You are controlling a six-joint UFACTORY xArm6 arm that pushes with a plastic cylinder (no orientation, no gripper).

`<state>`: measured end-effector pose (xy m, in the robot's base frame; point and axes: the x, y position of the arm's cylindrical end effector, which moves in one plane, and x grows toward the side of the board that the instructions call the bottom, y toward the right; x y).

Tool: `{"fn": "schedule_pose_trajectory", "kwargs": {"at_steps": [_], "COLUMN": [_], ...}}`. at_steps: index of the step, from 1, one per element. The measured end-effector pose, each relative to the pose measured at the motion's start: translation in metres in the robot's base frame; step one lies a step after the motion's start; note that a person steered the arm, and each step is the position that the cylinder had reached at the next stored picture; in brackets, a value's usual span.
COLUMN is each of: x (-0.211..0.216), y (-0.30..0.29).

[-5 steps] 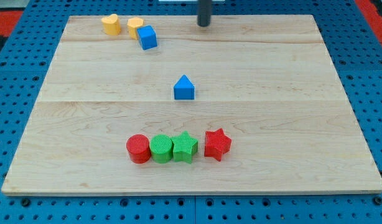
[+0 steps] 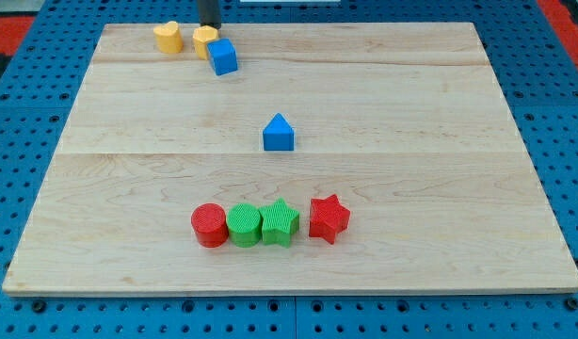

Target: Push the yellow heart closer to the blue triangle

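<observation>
Nearest the view's bottom, a row of four blocks is seen on the wooden desk: red cylinder, green cylinder and green star pressed side by side, w/ a red star just beside them at 3 o'clock, a small gap apart.

Approx. mid-desk, the blue triangle stands alone, well apart from everything else.

At the far edge, towards 11 o'clock from the triangle, three blocks are clustered. The yellow heart is set at the view's left of the group, just beside a second yellow block, a hexagon. A blue cube is touching that second yellow block at its 4 o'clock.

My tip is seen at the view's top edge, directly at 12 o'clock of the second yellow block and apparently touching it; the heart lies at the tip's 8 o'clock, not in contact. The end effector is a plain dark rod, so no spread or pinch can be told.
</observation>
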<state>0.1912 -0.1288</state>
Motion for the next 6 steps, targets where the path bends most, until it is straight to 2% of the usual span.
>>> {"fn": "schedule_pose_trajectory", "kwargs": {"at_steps": [6], "x": [0.001], "y": [-0.103]}}
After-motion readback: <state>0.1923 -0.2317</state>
